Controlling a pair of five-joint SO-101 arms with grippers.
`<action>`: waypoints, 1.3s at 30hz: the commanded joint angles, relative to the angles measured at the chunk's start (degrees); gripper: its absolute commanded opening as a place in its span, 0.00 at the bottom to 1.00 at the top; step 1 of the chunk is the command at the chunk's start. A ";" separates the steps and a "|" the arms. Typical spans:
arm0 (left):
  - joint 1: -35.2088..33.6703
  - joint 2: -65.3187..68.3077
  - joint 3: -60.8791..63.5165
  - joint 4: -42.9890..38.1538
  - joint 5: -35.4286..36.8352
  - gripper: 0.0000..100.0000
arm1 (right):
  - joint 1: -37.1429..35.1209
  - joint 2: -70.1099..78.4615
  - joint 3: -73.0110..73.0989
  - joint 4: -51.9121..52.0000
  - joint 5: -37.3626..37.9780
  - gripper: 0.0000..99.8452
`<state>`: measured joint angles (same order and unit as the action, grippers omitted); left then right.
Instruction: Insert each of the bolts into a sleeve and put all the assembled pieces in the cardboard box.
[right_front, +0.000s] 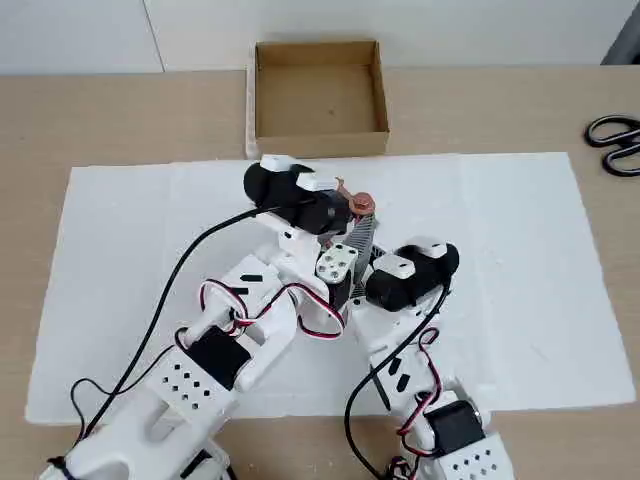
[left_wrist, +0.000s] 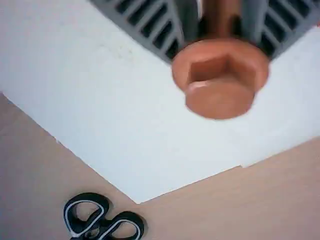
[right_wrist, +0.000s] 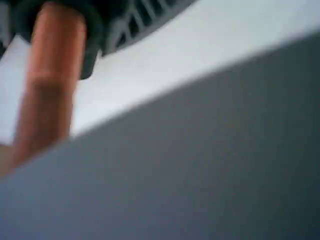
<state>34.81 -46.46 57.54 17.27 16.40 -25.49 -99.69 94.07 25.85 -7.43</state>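
A copper bolt (right_front: 362, 205) hangs over the middle of the white mat (right_front: 520, 260), just in front of the cardboard box (right_front: 320, 145). In the left wrist view its hex head (left_wrist: 220, 80) faces the camera, and its shank runs up between grey ribbed fingers (left_wrist: 150, 25); my left gripper (right_front: 355, 215) is shut on it. In the right wrist view the bolt's shank (right_wrist: 50, 85) passes into a dark collar (right_wrist: 92, 35), which may be a sleeve. A blurred grey surface (right_wrist: 210, 170) covers the lower half of that view. The right arm (right_front: 410, 275) sits close below the bolt.
Black scissors (right_front: 615, 140) lie on the bare table at the far right, off the mat; they appear again as scissors (left_wrist: 102, 222) in the left wrist view. The two arms crowd the mat's centre. The box interior looks bare.
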 joint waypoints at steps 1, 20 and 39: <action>0.09 -2.02 -0.48 0.26 -0.53 0.01 | 0.31 -1.27 -0.35 -0.57 -0.70 0.00; 0.00 -1.58 0.84 4.48 -0.35 0.01 | 0.40 -1.36 -0.35 -0.57 -0.53 0.00; 0.09 -1.58 0.75 8.70 -0.26 0.01 | 0.40 -1.36 -0.35 -0.57 -0.53 0.00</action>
<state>35.08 -46.73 58.59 25.54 16.40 -25.58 -99.60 94.15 25.85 -7.52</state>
